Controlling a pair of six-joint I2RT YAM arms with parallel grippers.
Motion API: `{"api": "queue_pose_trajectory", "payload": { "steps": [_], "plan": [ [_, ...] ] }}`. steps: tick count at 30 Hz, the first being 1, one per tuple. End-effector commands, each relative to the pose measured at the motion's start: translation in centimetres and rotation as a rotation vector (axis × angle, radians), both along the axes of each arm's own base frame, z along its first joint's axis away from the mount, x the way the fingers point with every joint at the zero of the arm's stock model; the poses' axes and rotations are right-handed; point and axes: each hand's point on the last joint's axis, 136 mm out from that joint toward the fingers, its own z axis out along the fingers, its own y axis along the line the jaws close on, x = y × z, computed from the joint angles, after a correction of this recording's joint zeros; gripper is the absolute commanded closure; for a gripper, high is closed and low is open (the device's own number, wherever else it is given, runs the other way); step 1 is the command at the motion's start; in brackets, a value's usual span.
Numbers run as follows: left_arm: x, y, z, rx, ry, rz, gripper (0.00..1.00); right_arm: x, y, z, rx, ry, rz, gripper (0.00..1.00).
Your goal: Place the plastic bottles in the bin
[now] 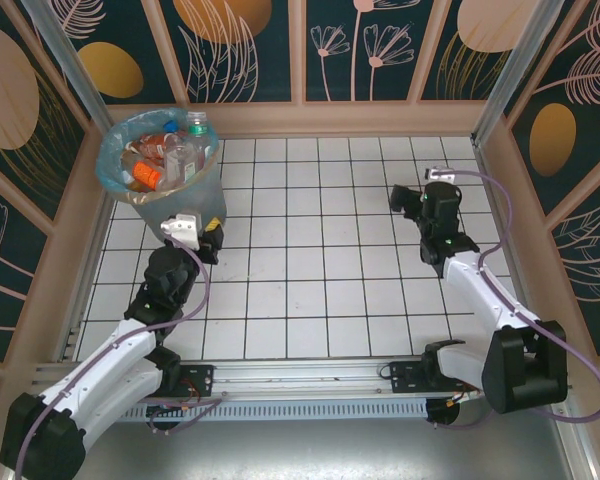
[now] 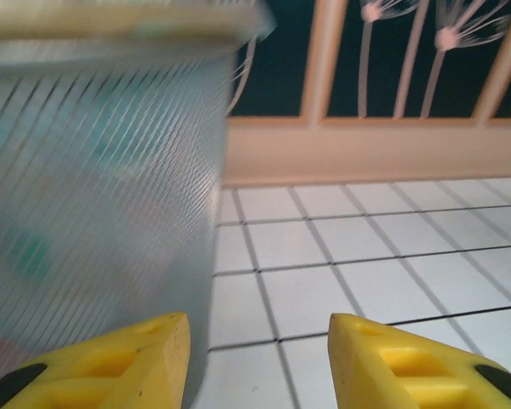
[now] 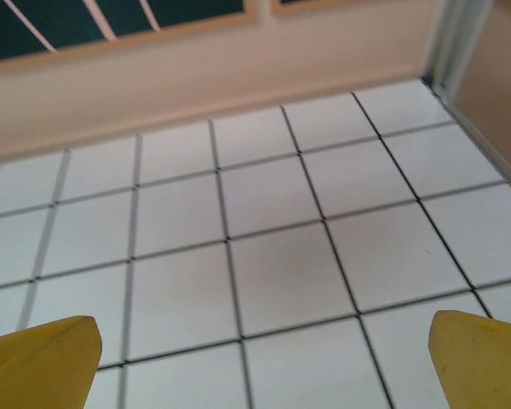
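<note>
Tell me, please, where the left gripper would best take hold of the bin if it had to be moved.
Probably the near rim, from above. The bin is round and far wider than the open left gripper, so its wall cannot be spanned; one finger inside and one outside could pinch the rim, though the bottles crowd the inside.

**A:** The bin (image 2: 94,213) looks like grey translucent plastic with a finely ribbed wall. A thin, crinkly plastic bag (image 1: 108,160) lines the rim.

**B:** The bottles (image 1: 175,155) inside are clear, shiny plastic. And the surface (image 1: 320,270)?

**A:** It's smooth, white and faintly glossy, ruled with thin dark lines.

**B:** The left tool (image 2: 260,358) and right tool (image 3: 264,366) both look like matt yellow plastic.

**A:** The arm shells (image 1: 110,370) are glossy white plastic. The near rail (image 1: 310,410) is dull grey metal, and the frame (image 1: 360,118) looks like matt, pale wood.
</note>
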Motion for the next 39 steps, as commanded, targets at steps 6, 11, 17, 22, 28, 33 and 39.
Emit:
{"api": "queue_pose_trajectory", "payload": {
  "steps": [6,11,17,22,28,33,39],
  "plan": [
    [-0.3,6.5,-1.5,-0.031,-0.070,0.346,0.47,-0.7,-3.3,-2.9,-0.083,-0.081,-0.061,0.01],
    [0.2,10.2,-2.2,-0.090,-0.089,0.472,0.37,-1.1,-3.6,-5.1,-0.075,-0.147,-0.056,0.01],
    [1.1,11.7,-1.9,-0.034,-0.148,0.515,0.35,-2.0,-3.9,-6.4,-0.071,-0.242,-0.064,0.01],
    [2.0,12.2,-2.5,-0.013,-0.188,0.491,0.35,-1.8,-3.3,-5.4,-0.093,-0.313,-0.010,0.01],
    [2.1,12.5,-2.4,0.023,-0.222,0.467,0.34,-2.2,-3.8,-5.7,-0.042,-0.372,0.004,0.01],
    [2.9,12.0,-2.4,0.013,-0.209,0.388,0.34,-3.8,-3.7,-5.7,-0.030,-0.439,0.027,0.01],
    [2.6,9.8,-0.8,0.007,-0.284,0.225,0.34,-4.0,-3.8,-5.4,-0.023,-0.459,0.029,0.01]
  ]
}}
